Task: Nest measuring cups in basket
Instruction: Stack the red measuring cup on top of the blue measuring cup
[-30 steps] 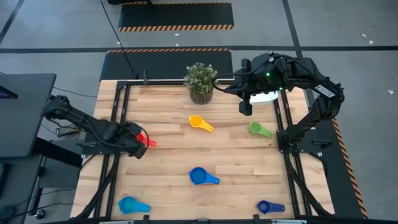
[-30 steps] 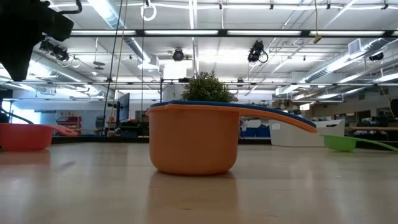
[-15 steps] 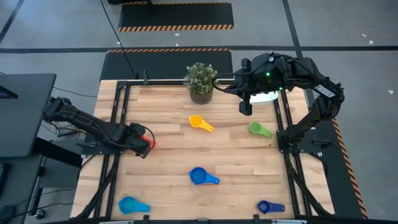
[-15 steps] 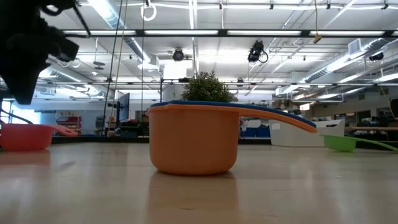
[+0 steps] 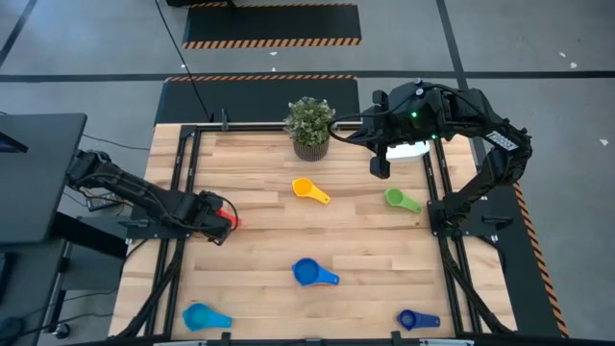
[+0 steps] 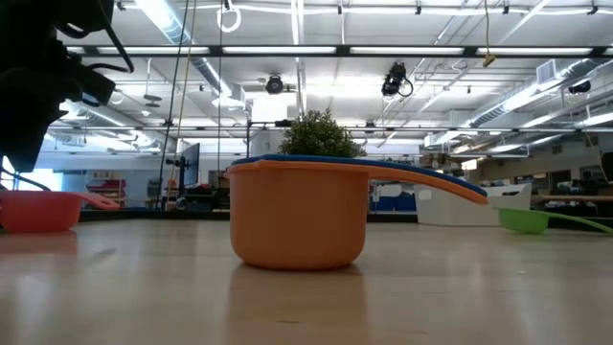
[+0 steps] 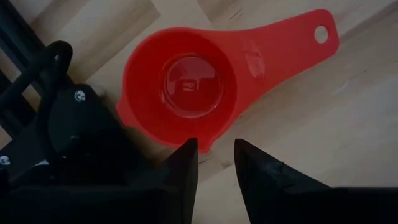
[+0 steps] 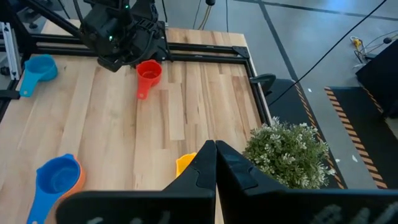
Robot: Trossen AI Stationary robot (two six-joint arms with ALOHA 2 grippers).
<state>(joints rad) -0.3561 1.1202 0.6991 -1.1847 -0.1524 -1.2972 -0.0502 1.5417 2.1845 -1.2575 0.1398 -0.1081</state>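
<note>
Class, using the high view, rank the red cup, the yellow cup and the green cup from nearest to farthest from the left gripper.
1. Red cup: right at the left gripper, table's left edge.
2. Yellow cup: mid-table, below the plant.
3. Green cup: far right side.

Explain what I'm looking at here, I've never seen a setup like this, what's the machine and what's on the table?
These are two robot arms at a wooden table, filmed from overhead, from table height, and from a camera on each wrist. The left gripper is open, poised at the rim of a red measuring cup and holding nothing. The right gripper is shut and empty, waiting over the far side by a white basket. Also on the table: yellow, green, light blue and dark blue cups, a blue cup nested in an orange one, and a potted plant.
</note>
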